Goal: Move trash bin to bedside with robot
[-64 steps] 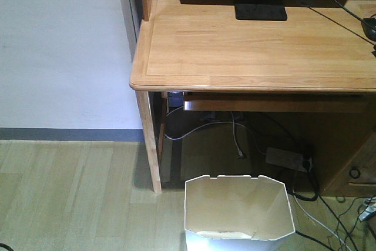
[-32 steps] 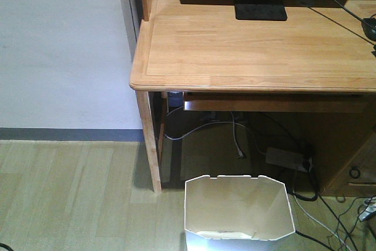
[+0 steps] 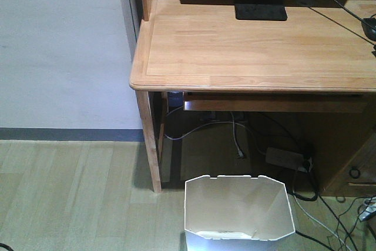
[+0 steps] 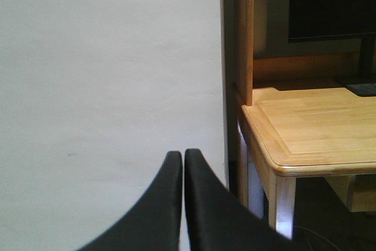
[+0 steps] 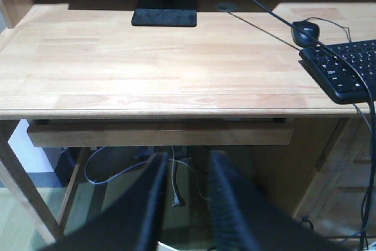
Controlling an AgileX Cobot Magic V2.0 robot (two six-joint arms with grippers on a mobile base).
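Note:
The white trash bin (image 3: 238, 207) with an angular rim stands on the wood floor at the bottom of the front view, just in front of the desk. Only a sliver of its rim (image 5: 167, 247) shows in the right wrist view, below the fingers. My right gripper (image 5: 189, 157) is open and empty, held above the bin and facing the space under the desk. My left gripper (image 4: 181, 154) is shut on nothing and faces the white wall beside the desk. The bed is out of view. Neither arm shows in the front view.
A light wooden desk (image 3: 252, 45) carries a black monitor base (image 3: 260, 5), a keyboard (image 5: 346, 69) and a mouse (image 5: 305, 30). Under it hang cables and a power strip (image 3: 288, 158). The desk leg (image 3: 150, 145) stands left of the bin. White wall (image 3: 59, 45) lies to the left.

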